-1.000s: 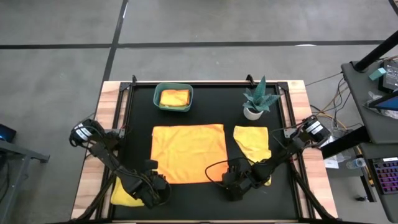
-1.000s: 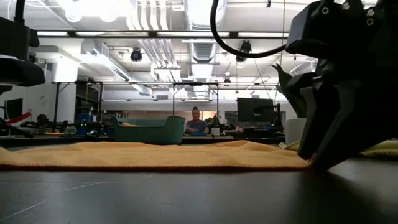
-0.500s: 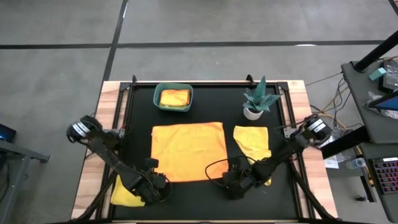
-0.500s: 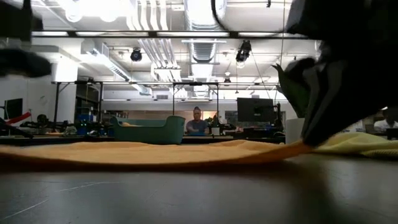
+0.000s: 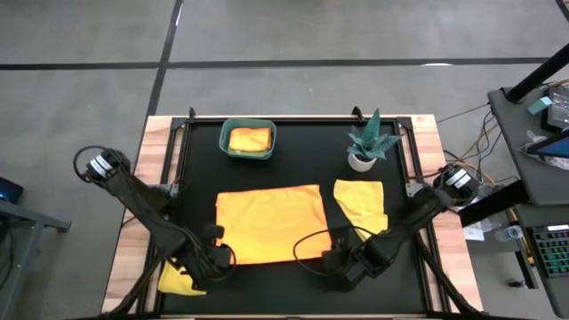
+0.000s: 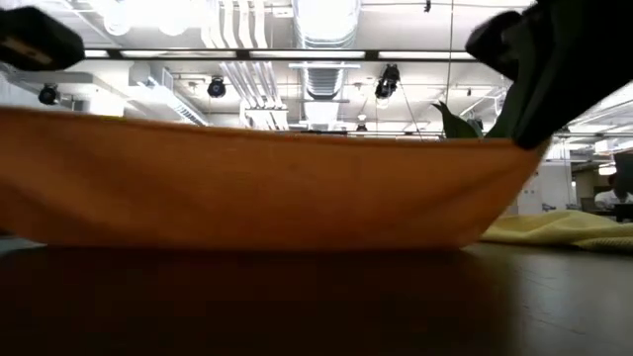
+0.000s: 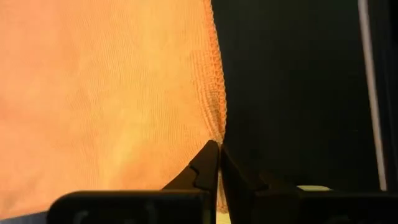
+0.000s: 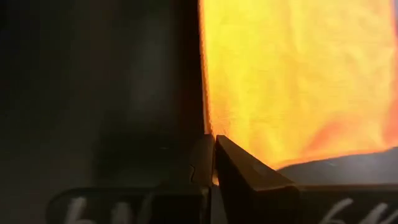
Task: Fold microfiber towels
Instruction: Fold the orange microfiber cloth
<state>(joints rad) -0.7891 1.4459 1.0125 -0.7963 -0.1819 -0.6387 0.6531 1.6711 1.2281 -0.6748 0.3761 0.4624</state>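
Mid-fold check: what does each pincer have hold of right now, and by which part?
Both hold the orange towel by its near corners: the left pincer is shut on one, the right pincer on the other, with that edge lifted off the table.

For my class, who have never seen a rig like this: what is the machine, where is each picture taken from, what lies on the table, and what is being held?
Two dark robot arms work at a black-topped table. One picture looks straight down, one looks level across the tabletop, and two come from cameras on the wrists. The large orange microfiber towel lies spread out; the left gripper and right gripper each pinch a near corner with shut jaws, lifting that edge. Also there: a yellow towel, another yellow towel under the left arm, a teal plastic bin holding a folded towel, and a small potted green plant.
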